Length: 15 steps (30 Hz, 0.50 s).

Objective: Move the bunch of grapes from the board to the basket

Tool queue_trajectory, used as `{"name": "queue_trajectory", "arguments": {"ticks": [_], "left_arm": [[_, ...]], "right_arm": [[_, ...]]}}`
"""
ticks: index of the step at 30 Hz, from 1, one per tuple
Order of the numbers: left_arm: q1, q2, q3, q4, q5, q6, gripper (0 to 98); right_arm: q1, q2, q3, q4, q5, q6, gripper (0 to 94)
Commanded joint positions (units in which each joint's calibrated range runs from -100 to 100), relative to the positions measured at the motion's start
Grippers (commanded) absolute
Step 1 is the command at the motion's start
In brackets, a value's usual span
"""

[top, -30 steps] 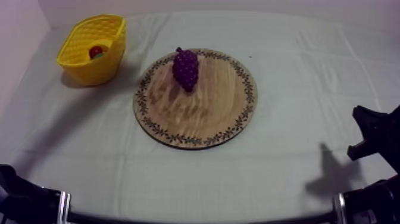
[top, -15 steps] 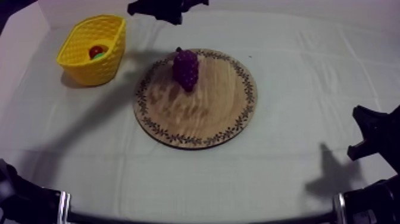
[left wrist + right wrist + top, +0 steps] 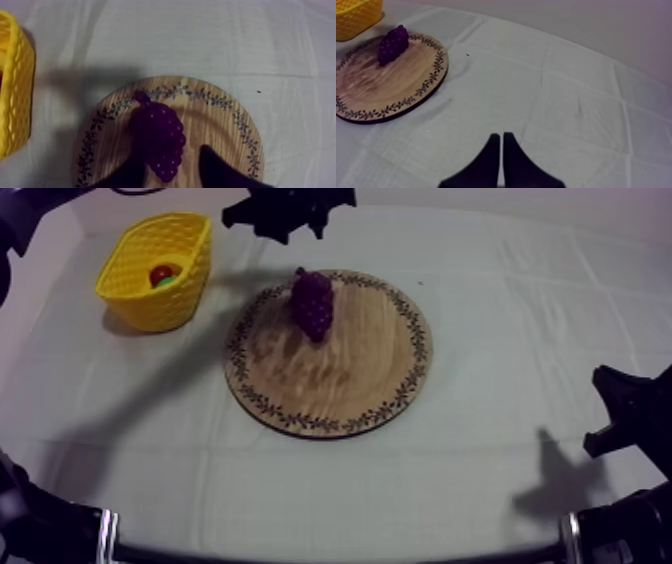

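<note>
Item 1, top view. Round wooden board with a patterned rim, flat on the grey-white cloth at mid-table. Purple toy bunch of grapes, lying on the board's far part, stem toward the far rim. Yellow basket of open lattice plastic, at the far left, well apart from the board. Inside it a small red fruit, partly hidden by the basket wall; a greenish patch beside it is too small to identify. Left gripper, black, above the cloth just beyond the board's far rim, roughly in line with the grapes; the spread of its fingers is hard to make out from here. Right gripper, low at the right edge, partly cut off.

Item 2, left wrist view. Two black fingers of the left gripper, parted, grasping nothing. The lower end of the bunch of grapes appears between their tips in this view, but they are well clear of it. Board's near rim cut off. Basket wall beside the board, partly cut off.

Item 3, right wrist view. Fingers of the right gripper, pressed together as a narrow wedge, empty, over bare cloth. Board, grapes and a corner of the basket well apart, beyond them
</note>
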Motion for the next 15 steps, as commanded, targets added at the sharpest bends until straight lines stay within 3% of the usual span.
{"name": "queue_trajectory", "arguments": {"ticks": [1, 6, 15], "left_arm": [[-0.13, 0.1, 0.16, -0.05, 0.33, 0.69, 76.2], [-0.41, 0.68, -0.07, -0.13, 1.53, 2.05, 91.8], [-0.43, 2.72, -1.06, 0.42, 4.13, 2.83, 96.1]], "right_arm": [[0.02, -0.01, -0.03, 0.01, 0.0, 0.01, 0.4], [0.02, -0.01, -0.03, 0.01, 0.0, 0.01, 0.4], [0.02, -0.01, -0.03, 0.01, 0.0, 0.01, 0.4]]}}
